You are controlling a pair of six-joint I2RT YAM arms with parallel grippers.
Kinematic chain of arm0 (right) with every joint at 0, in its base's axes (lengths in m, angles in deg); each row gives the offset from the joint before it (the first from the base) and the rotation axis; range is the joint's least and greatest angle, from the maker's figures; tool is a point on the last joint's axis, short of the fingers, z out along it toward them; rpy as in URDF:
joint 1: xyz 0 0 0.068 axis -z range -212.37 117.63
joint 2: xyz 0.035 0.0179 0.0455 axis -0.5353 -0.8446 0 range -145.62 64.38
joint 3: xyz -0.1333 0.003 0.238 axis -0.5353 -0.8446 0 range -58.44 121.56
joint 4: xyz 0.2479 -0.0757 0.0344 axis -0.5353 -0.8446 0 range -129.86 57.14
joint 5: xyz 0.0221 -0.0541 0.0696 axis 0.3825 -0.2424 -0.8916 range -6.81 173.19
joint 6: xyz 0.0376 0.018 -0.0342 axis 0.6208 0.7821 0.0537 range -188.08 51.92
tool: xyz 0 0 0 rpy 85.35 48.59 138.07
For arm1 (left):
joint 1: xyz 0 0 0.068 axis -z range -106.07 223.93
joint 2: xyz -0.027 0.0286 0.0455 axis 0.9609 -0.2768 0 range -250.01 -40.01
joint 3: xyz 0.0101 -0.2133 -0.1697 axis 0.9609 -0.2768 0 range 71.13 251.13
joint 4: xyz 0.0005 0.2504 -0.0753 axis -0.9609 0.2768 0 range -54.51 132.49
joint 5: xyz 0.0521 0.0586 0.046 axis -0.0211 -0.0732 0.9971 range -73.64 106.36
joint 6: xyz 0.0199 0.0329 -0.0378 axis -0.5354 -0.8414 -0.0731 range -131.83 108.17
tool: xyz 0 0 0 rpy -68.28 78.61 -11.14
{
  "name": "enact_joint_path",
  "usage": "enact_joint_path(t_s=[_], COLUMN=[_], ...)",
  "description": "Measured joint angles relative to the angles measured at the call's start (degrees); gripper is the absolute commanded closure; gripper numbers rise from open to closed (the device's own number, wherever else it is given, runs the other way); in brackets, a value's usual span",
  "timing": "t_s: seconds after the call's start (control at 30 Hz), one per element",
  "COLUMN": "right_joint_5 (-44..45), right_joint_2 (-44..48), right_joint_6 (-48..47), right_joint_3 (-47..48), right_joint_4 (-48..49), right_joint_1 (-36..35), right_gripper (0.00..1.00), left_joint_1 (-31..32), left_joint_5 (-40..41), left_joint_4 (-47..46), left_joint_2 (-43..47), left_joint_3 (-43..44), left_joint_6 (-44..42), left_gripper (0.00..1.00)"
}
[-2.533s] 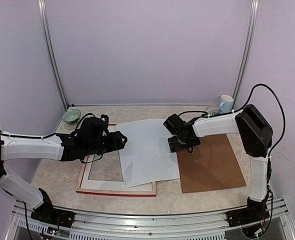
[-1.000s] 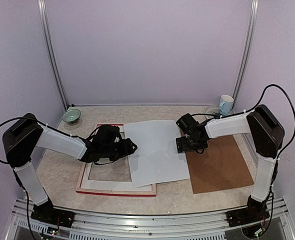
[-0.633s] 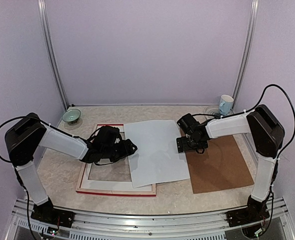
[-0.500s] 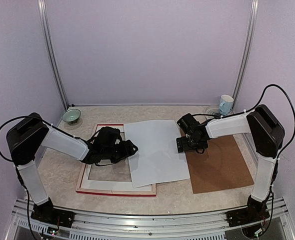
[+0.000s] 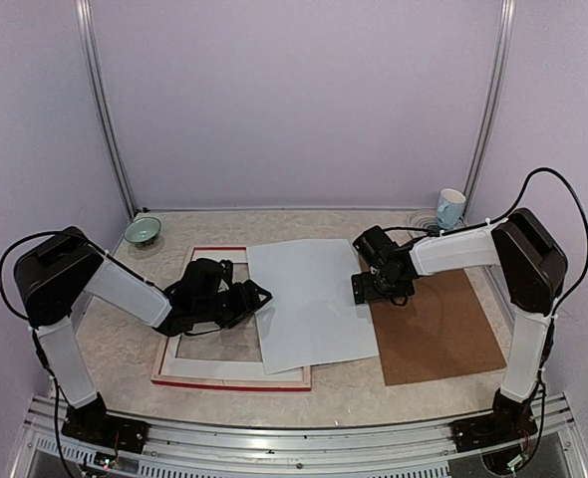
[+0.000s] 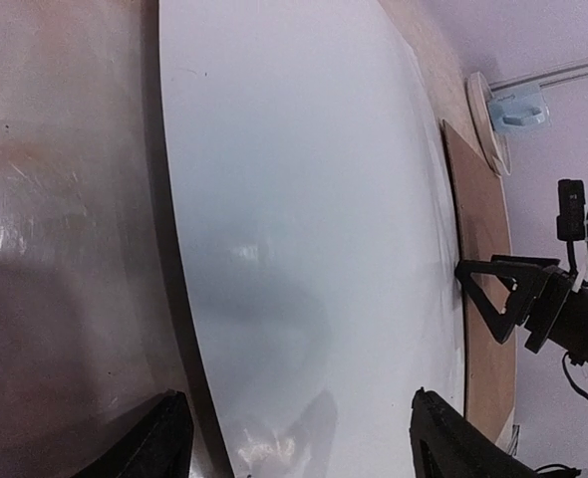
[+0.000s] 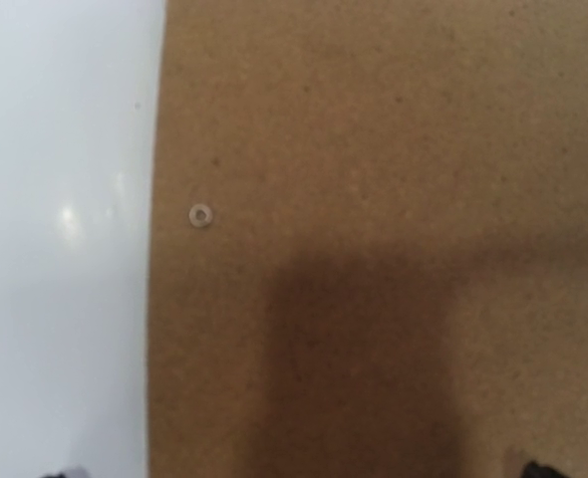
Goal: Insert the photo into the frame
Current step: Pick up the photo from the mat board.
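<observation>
The left pincer (image 5: 259, 296) is released. Its wrist view shows the two fingers (image 6: 164, 443) spread wide and low, with the near left edge of the photo (image 5: 314, 304) running between them and nothing gripped. The photo lies white side up and a little skewed. Its left part overlaps the right rail of the frame (image 5: 224, 370), and its right edge reaches the brown backing board (image 5: 439, 334). The right pincer (image 5: 379, 291) hangs just over that seam. Only its tips show, at the two lower corners of its own view and well apart, so it reads as released too. The frame rests on the bench (image 5: 125, 349) with its pale back up and its opening uncovered on the left. The step in hand looks to be catching the sheet's left edge so it can be drawn across into that opening. To do it well, one finger should go under the paper where it rides up over the rail and close gently near the edge, so the print does not crease. The pull should be low and flat, turning the sheet until it is square with the rails. The right pincer could steady the far edge, taking care not to drag the board along. A bowl (image 5: 143, 230) and a cup (image 5: 450, 206) stand well clear at the back.
</observation>
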Motion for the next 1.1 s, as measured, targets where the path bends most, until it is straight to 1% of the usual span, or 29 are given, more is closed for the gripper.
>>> enact_joint_path(t_s=[0.17, 0.6, 0.93, 1.1], right_joint_5=[-0.09, -0.13, -0.26, -0.31], right_joint_2=[0.0, 0.0, 0.02, 0.02], right_joint_6=[0.0, 0.0, -0.02, -0.07], right_joint_3=[0.0, 0.0, 0.0, 0.0], right_joint_4=[0.0, 0.0, 0.02, 0.02], right_joint_1=[0.02, 0.02, 0.09, 0.13], right_gripper=[0.01, 0.01, 0.01, 0.01], left_joint_1=[-0.66, -0.87, -1.51, -1.62], left_joint_5=[-1.55, -5.77, -7.04, -7.63], left_joint_4=[-4.74, -9.42, -15.3, -17.57], left_joint_2=[0.0, -1.36, -1.38, -1.38], left_joint_3=[-2.51, -2.97, -6.12, -6.34], left_joint_6=[1.62, 4.61, 6.88, 7.5], left_gripper=[0.27, 0.29, 0.39, 0.47])
